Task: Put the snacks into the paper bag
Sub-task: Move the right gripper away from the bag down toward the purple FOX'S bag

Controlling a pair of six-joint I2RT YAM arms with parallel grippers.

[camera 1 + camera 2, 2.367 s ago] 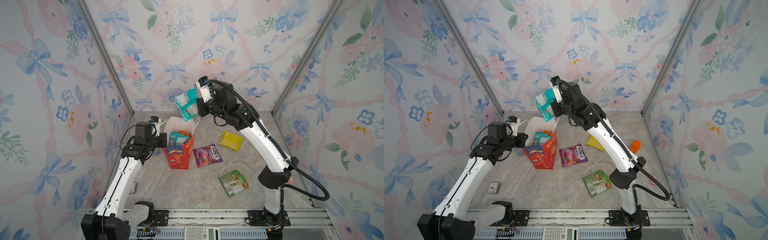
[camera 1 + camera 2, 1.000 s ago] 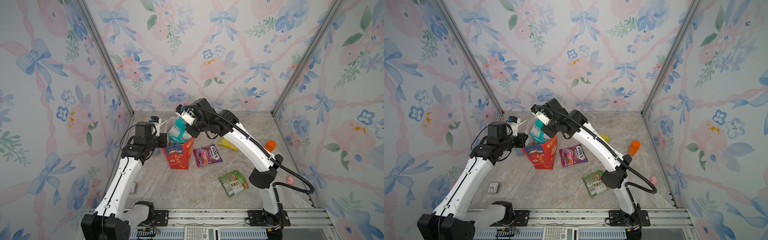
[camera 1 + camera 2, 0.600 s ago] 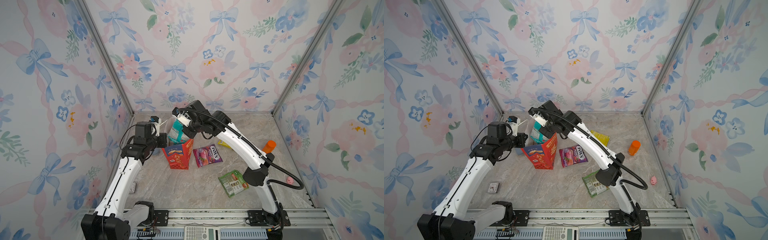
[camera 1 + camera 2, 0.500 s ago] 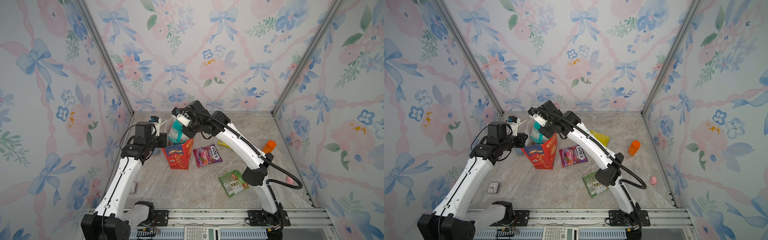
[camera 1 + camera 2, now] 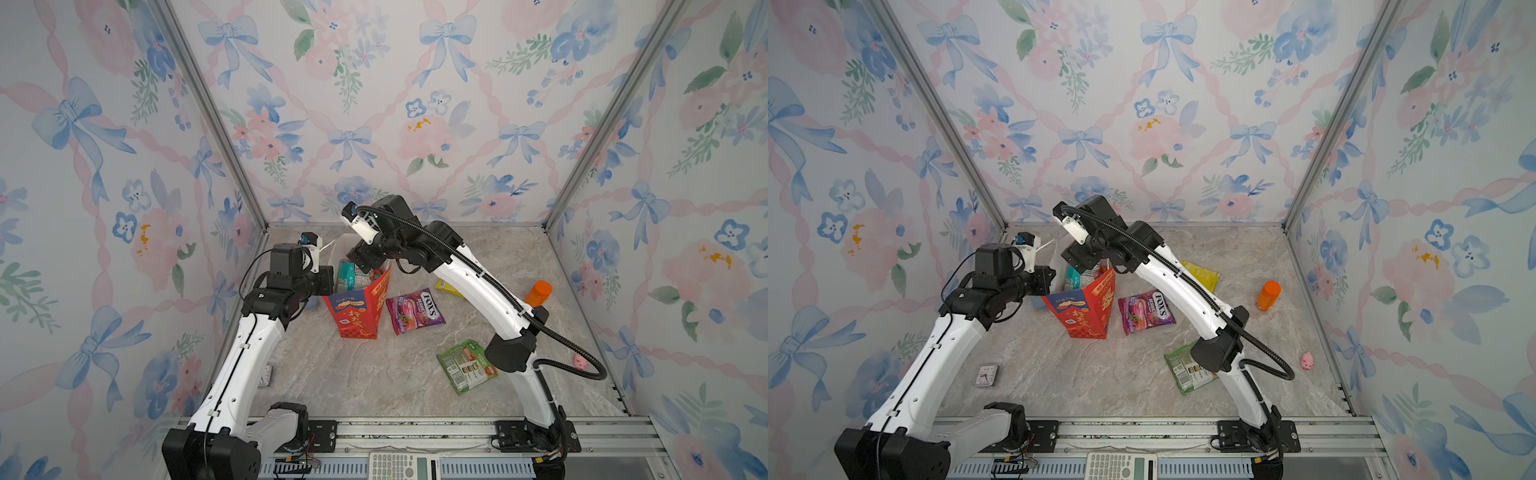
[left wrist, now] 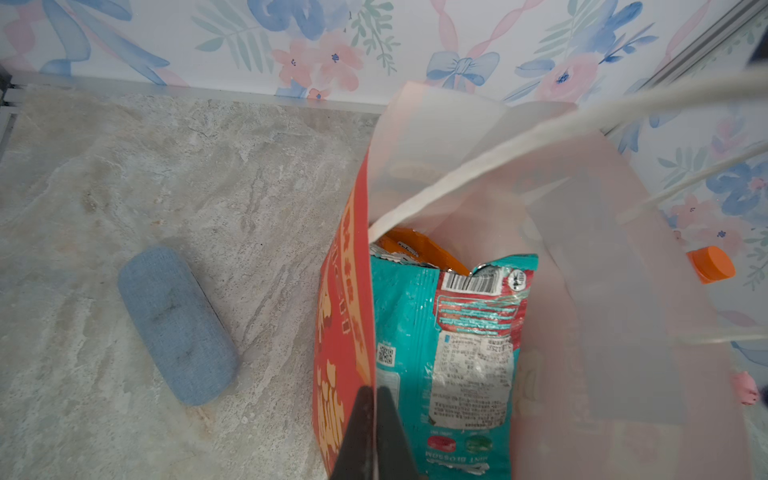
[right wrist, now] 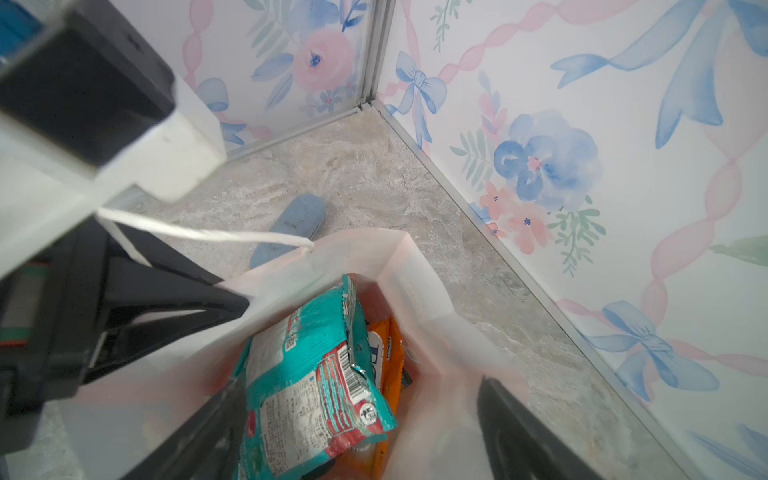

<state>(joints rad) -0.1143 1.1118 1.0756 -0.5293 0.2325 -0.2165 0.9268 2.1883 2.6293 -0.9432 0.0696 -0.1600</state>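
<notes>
The red paper bag (image 5: 359,309) (image 5: 1086,309) stands upright at the back left. My left gripper (image 5: 330,277) (image 6: 374,432) is shut on its red side wall at the rim. Over the bag's mouth my right gripper (image 5: 365,261) (image 7: 361,432) is open, its fingers (image 7: 519,428) wide apart. A teal packet (image 6: 457,332) (image 7: 307,374) stands loose inside the bag, in front of an orange packet (image 7: 388,353). On the floor lie a purple FOX'S packet (image 5: 415,309) (image 5: 1146,311), a green packet (image 5: 465,365) and a yellow packet (image 5: 1200,270), partly hidden by the right arm.
An orange-capped bottle (image 5: 538,293) and a small pink pig toy (image 5: 580,363) are at the right. A blue fabric case (image 6: 178,324) lies to the left of the bag near the left wall. A small clock (image 5: 986,375) sits front left.
My right gripper has opened and let go of the teal packet, which now sits lower inside the bag. The left arm has not moved.
</notes>
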